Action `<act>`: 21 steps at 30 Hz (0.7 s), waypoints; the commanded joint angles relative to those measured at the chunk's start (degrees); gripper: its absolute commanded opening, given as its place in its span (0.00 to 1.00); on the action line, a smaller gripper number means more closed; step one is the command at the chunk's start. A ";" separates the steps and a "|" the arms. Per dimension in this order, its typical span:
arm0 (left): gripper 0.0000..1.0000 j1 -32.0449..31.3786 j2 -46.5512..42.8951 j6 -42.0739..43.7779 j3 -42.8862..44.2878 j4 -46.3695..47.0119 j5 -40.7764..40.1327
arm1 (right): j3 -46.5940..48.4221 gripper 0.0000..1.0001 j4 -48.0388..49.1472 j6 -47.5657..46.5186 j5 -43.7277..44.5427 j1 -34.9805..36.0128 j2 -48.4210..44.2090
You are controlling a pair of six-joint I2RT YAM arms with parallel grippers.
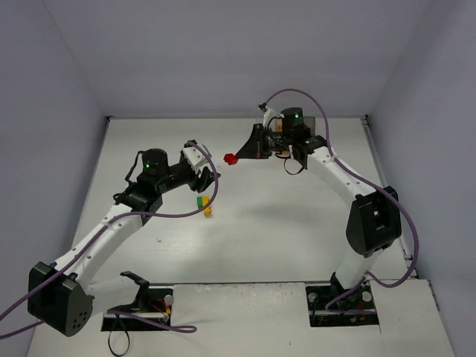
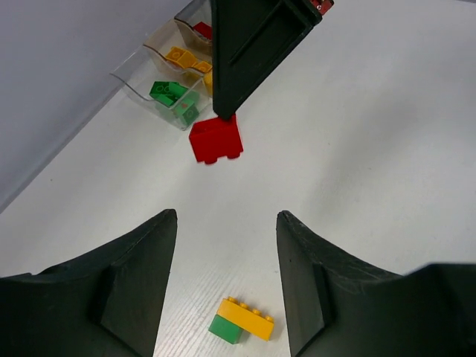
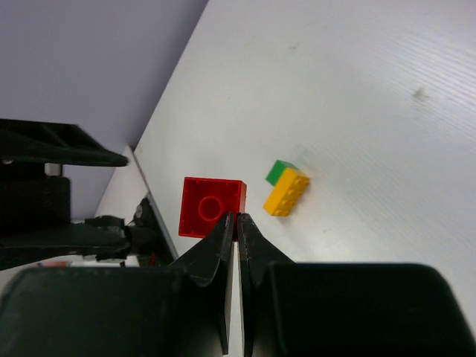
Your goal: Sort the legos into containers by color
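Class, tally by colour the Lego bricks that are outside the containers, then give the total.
Red: 1, the red brick pinched in the right gripper
Yellow: 1, the yellow brick
Green: 1, the green brick stuck under the yellow one
Total: 3

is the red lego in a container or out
Out. The shut right gripper pinches the red lego by its edge, apart from the containers near the wall.
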 commanded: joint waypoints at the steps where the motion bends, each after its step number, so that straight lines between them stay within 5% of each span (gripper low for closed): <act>1: 0.50 0.23 -0.35 -2.97 1.06 4.21 -2.13 | -0.68 0.00 2.42 -2.99 3.89 -3.57 -2.43; 16: 0.50 0.23 -4.12 -16.42 -3.78 -2.90 -12.06 | 8.45 0.00 0.05 -10.02 26.45 -22.82 5.38; 21: 0.61 0.40 -4.22 -24.50 -4.04 -7.63 -19.61 | 14.08 0.00 0.13 -11.43 32.19 -25.20 12.85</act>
